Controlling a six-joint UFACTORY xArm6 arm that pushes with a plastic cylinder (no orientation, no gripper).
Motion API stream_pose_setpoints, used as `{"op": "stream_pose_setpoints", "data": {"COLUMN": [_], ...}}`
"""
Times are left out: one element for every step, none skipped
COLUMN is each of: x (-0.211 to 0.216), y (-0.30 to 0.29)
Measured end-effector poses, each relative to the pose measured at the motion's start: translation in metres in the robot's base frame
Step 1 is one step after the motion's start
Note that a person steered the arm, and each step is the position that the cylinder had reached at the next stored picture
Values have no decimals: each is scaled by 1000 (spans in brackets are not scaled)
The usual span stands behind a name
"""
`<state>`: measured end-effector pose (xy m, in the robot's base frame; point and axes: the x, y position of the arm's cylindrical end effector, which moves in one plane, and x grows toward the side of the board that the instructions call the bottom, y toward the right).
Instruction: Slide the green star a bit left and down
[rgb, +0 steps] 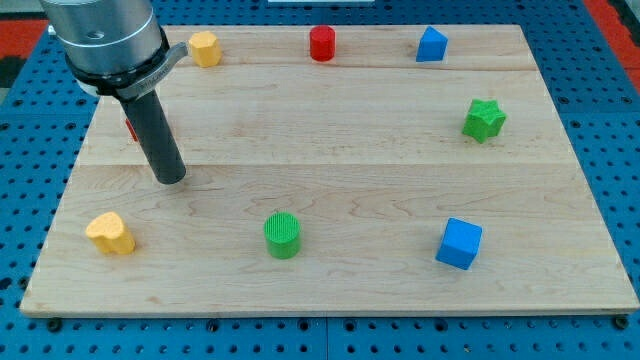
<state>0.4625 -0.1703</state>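
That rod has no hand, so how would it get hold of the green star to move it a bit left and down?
It can't grip; my tip only pushes. Best contact is probably the green star's upper-right side, coming from the view's top right, so the push runs left and down. Its points make glancing off likely, so aim through its middle. My tip now sits far off to the view's left.

My arm's end is a fat, round, shiny grey metal part (103, 38) with thin rings going around it. A flat grey metal tab sticks out of its side, next to the yellow block (204, 48). Under the grey part hangs a straight black rod (155, 135), smooth and round like a thick marker. My tip (172, 180) is blunt.
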Motion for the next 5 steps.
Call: {"op": "stream_pose_setpoints", "data": {"x": [0,0,0,-2,-5], "y": [0,-1,-1,-1,-1]}}
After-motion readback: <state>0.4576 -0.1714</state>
